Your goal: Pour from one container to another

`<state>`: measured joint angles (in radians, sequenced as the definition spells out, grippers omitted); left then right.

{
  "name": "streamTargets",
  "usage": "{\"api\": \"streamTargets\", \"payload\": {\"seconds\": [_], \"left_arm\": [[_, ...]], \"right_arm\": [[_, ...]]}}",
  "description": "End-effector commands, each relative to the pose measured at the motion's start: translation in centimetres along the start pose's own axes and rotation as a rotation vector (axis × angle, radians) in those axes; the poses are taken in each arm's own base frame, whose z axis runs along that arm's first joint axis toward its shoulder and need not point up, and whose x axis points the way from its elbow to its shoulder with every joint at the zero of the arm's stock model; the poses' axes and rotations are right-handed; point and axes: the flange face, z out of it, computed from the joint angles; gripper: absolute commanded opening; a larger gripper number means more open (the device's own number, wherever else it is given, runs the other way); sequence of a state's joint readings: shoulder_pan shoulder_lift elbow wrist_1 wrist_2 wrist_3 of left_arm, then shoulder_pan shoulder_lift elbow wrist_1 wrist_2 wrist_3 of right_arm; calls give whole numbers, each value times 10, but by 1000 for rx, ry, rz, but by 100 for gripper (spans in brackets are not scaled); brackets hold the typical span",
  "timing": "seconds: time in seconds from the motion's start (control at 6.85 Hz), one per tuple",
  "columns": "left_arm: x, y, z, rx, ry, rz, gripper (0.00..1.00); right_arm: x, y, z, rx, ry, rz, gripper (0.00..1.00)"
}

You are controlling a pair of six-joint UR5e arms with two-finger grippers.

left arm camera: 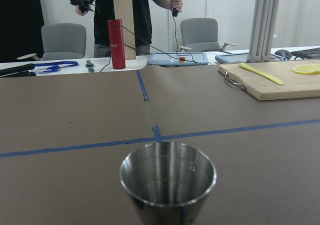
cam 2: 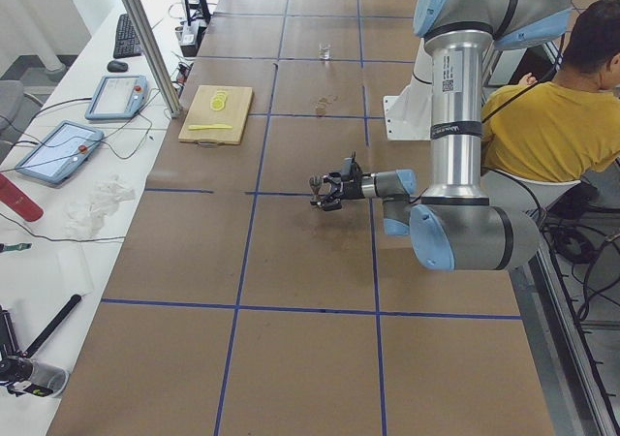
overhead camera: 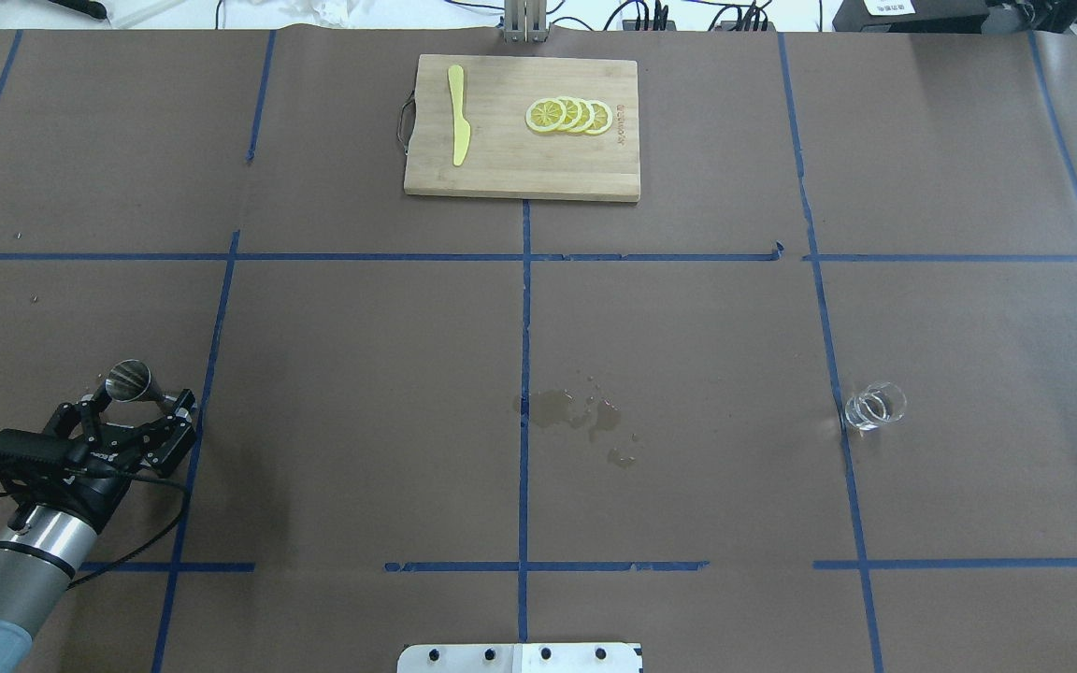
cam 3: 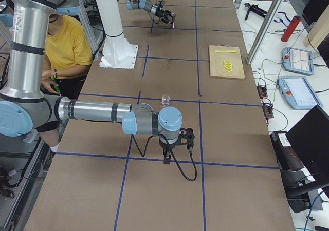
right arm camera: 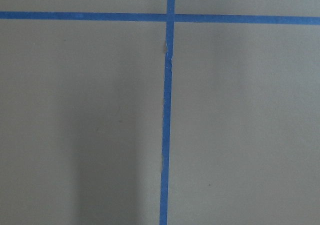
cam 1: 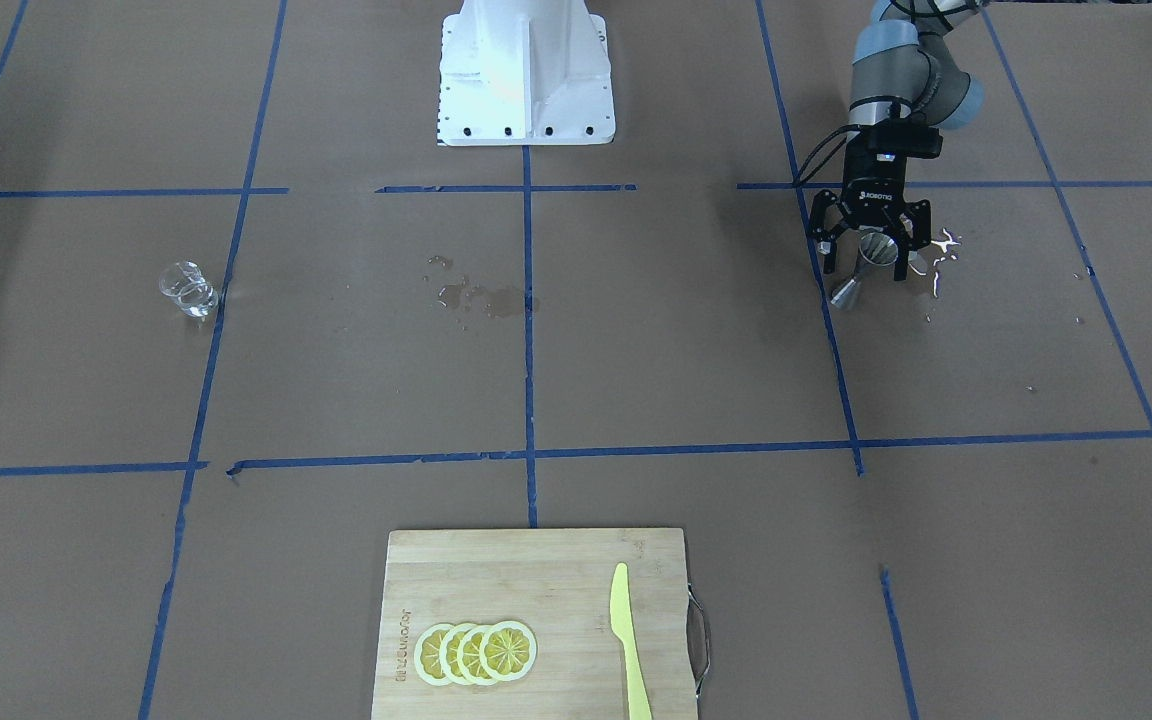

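Straddling the steel jigger (cam 1: pixel 864 272), the left pincer (cam 1: pixel 871 262) has its jaws spread wide. A gap shows on either side of the narrow waist, so it is released rather than grasping. The jigger appears to stand on its own on the tabletop (cam 1: pixel 636 380), far out on the robot's left side. The low, level approach looks chosen so the jaws can close on the waist and leave the open mouth clear to receive liquid. The left wrist view looks across that mouth and shows bare metal inside, with no liquid level that can be made out.

The glass cup (overhead camera: pixel 873 407) stands upright on the robot's right side, just beside a blue tape line and well apart from the jigger. The right pincer (cam 3: pixel 175 138) shows only in the side view, pointing down at the paper not far from the cup. It is spread wide, and its own camera shows nothing but tape and paper.

With the two vessels so far apart, at least one must be carried before any pour, so the task looks barely begun. A wet patch (overhead camera: pixel 576 416) lies mid-table and pale splashes (cam 1: pixel 941 250) lie beside the jigger, which suggests spilling is a real risk with mouths this small. The cutting board (overhead camera: pixel 501 168) sits at the far edge, out of the way.
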<state>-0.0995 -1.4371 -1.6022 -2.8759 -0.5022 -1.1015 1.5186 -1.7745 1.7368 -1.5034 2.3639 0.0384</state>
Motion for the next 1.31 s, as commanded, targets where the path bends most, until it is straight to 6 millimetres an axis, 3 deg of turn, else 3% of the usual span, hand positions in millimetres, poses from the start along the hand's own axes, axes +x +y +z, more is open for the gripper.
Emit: {"api": "streamTargets", "payload": {"seconds": [0.0,0.29,0.58,0.88,1.17], "left_arm": [[-4,0,5,-6,-7,3,99],[0,1,6,-19,4,-2,92],[4,3,6,-39,18,-6,77],[4,2,6,-58,30,-10,40],[3,-8,7,-43,43,-49,13]], "right_arm": [[-1,-1,-1,2,0,-2,100],[-1,-1,-1,3,0,-3,100],[-1,-1,-1,2,0,-2,100],[-1,0,-1,1,-2,-1,100],[-3,-2,-3,6,0,-6,100]]}}
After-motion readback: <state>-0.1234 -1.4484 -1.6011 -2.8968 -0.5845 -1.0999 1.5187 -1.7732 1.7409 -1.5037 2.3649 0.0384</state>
